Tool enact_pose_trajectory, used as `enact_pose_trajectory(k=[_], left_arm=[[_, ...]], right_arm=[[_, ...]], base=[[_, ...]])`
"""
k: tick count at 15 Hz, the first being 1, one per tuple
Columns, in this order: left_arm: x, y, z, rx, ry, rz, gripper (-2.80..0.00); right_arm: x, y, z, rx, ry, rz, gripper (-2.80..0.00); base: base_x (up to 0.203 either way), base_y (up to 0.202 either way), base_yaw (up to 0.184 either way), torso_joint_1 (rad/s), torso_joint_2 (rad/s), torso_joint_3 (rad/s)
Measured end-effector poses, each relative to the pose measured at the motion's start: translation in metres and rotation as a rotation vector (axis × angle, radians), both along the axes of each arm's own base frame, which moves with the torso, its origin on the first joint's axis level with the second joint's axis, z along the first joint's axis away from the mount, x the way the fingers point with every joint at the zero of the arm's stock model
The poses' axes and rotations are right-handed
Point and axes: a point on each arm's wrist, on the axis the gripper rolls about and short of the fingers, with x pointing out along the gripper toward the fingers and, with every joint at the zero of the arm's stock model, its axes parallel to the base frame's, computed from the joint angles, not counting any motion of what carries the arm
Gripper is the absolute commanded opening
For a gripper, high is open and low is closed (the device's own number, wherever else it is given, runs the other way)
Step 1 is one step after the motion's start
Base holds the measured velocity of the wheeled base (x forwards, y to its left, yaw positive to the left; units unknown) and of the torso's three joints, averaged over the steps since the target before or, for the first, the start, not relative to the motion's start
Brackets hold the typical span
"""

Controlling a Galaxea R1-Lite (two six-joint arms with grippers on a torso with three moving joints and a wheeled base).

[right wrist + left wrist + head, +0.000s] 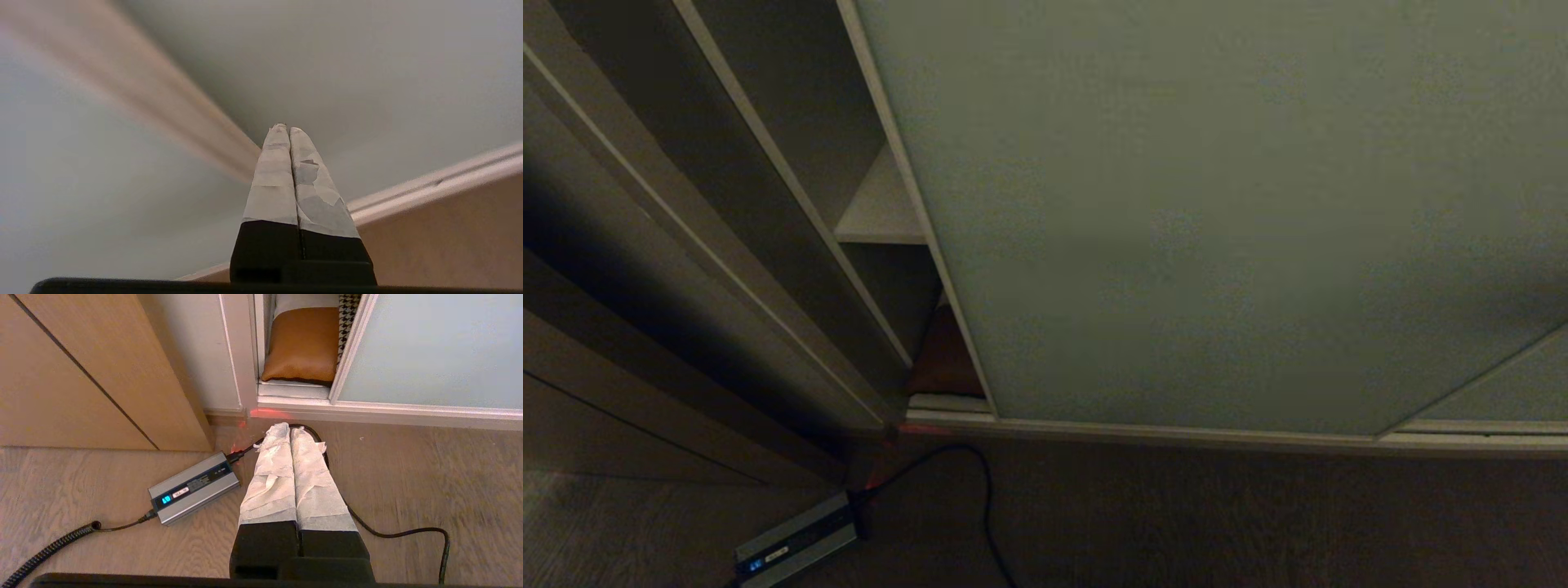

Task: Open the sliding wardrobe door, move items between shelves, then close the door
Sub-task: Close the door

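The left gripper (289, 430) is showing two long tapering fingers (269, 486), each wearing a wrinkled, torn-edged white tape wrap over its outer half and sitting on a blocky matte black base. The right gripper (284, 128) is showing the same build: pale taped fingers (273, 192) with patchy, peeling tape layers, rising from black bases above a black housing edge.

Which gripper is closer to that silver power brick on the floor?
Left. The left gripper, shut, hangs over the floor just beside the power brick. The right gripper, also shut, points at the sliding wardrobe door, with no brick in its view.
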Motion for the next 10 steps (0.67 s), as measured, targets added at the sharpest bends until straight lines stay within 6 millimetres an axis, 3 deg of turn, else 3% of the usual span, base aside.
enact_pose_trajectory(k=[4, 10], left_arm=[[0.0, 0.0, 0.0, 0.0, 0.0, 0.0, -2.8], [0.0, 0.0, 0.0, 0.001, 0.0, 0.0, -2.8]], right_arm=[[0.024, -0.007, -0.015, 0.076, 0.026, 0.034, -2.8], [0.04, -0.007, -0.028, 0.095, 0.041, 0.067, -2.8]], base=[[0.0, 0.0, 0.0, 0.0, 0.0, 0.0], [0.0, 0.0, 0.0, 0.0, 0.0, 0.0]])
